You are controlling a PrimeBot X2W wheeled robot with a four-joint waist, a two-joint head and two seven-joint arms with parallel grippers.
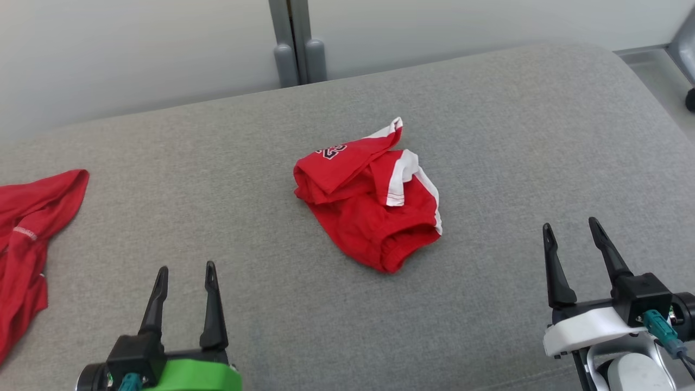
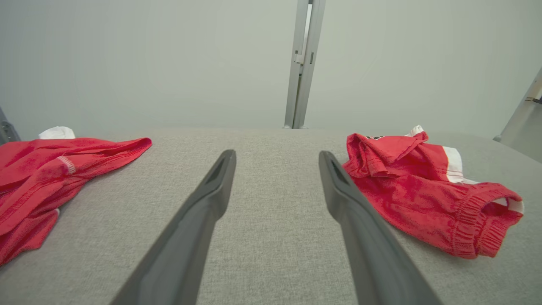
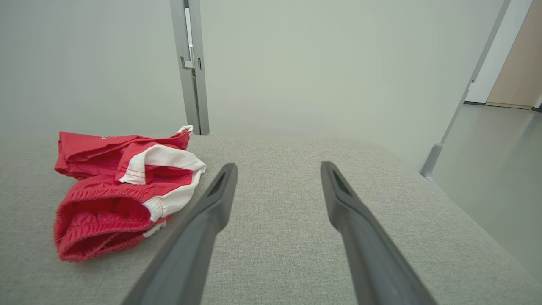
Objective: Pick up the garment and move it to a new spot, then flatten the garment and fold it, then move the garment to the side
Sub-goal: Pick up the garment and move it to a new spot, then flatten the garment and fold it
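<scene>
1. Shorts (image 1: pixel 369 201), red with white side trim and a black printed mark on one folded part, lie crumpled in a heap near the middle of the grey upholstered surface (image 1: pixel 217 163).
2. Their elastic waistband faces the near side and gapes open; the white-edged leg hems point to the far side.
3. Left gripper (image 1: pixel 186 267) hovers at the near left, its two dark fingers spread apart with nothing between them; it is well apart from the shorts.
4. In the left wrist view the shorts sit just right of that gripper's right finger, with bare grey fabric between the fingers.
5. Right gripper (image 1: pixel 570 224) hovers at the near right, fingers likewise apart and empty, with a stretch of bare surface between it and the shorts.
6. A second red garment (image 1: pixel 32 228) is spread loosely at the far left edge of the surface, well apart from the shorts.
7. A small white cloth (image 2: pixel 57 132) shows just behind that second garment in the left wrist view.
8. A grey metal post (image 1: pixel 296 43) stands against the pale wall (image 1: pixel 136 54) beyond the far edge.
</scene>
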